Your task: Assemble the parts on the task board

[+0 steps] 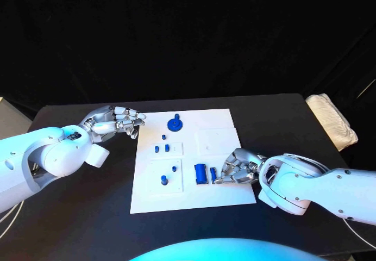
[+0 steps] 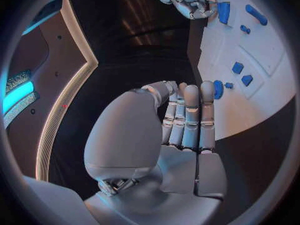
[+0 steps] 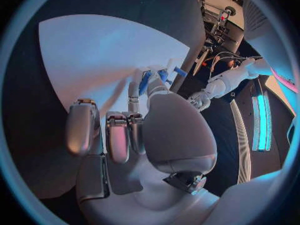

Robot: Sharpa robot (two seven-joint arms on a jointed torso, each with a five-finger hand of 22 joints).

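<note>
Small blue parts (image 1: 200,173) lie on the white task board (image 1: 219,122) mid-table — likely hard plastic, light, stiff and a bit slick, best pinched across the short sides w/ fingertips. The right hand (image 1: 237,168) sits at the board's right edge, fingers curled by a slim blue pin (image 1: 213,174); whether it grips the pin, can't tell. The left hand (image 1: 114,122) hovers off the board's far left corner (fingers drawn together, holding nothing) — near the round blue part (image 1: 176,124).
</note>
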